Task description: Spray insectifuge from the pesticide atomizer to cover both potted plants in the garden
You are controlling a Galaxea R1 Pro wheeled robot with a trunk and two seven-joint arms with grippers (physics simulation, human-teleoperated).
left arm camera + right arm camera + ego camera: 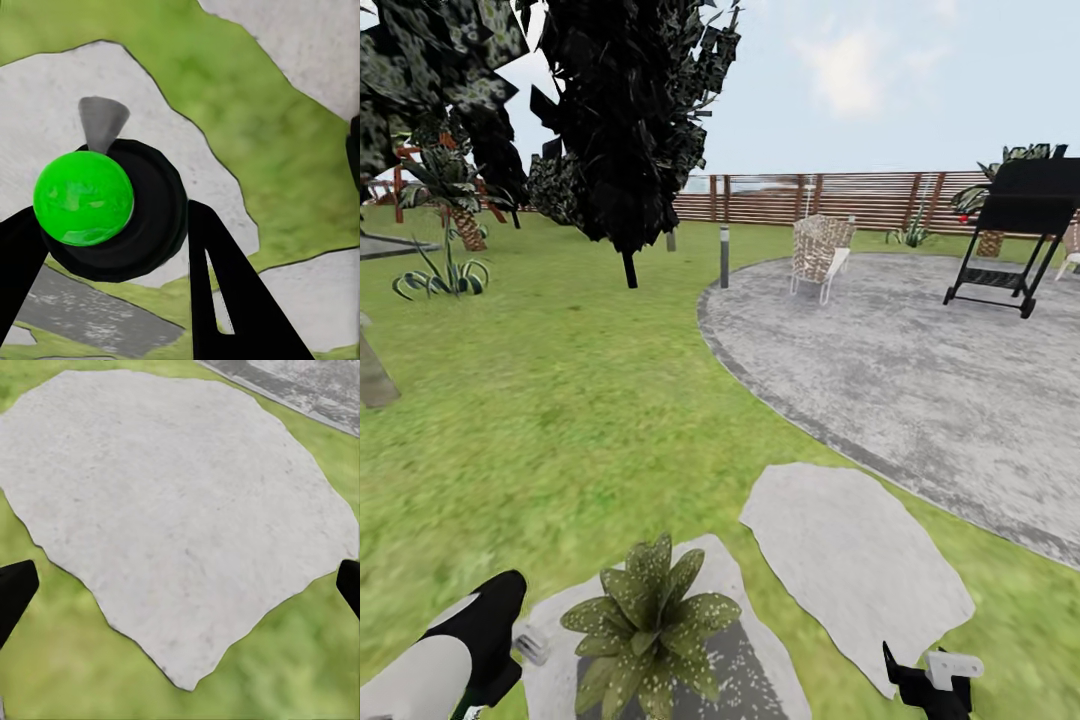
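One potted plant point(650, 620), a low rosette of broad green leaves, sits on a stepping stone point(750, 680) at the bottom of the head view. Whitish specks point(705, 610) dot its leaves. My left gripper point(500, 655) hangs just left of the plant, shut on the pesticide atomizer, whose pale nozzle tip point(532, 645) points toward the leaves. In the left wrist view the atomizer point(97, 202) shows a bright green cap, a dark round body and a grey nozzle between the black fingers point(217, 285). My right gripper point(928, 678) is open over another stepping stone, right of the plant.
A second grey stepping stone point(855, 570) lies right of the plant and under the right gripper point(180, 589). Beyond it are a round paved patio point(920, 370), a wicker chair point(820, 255), a black grill point(1020, 230), a dark tree point(630, 120) and a wooden fence point(810, 198).
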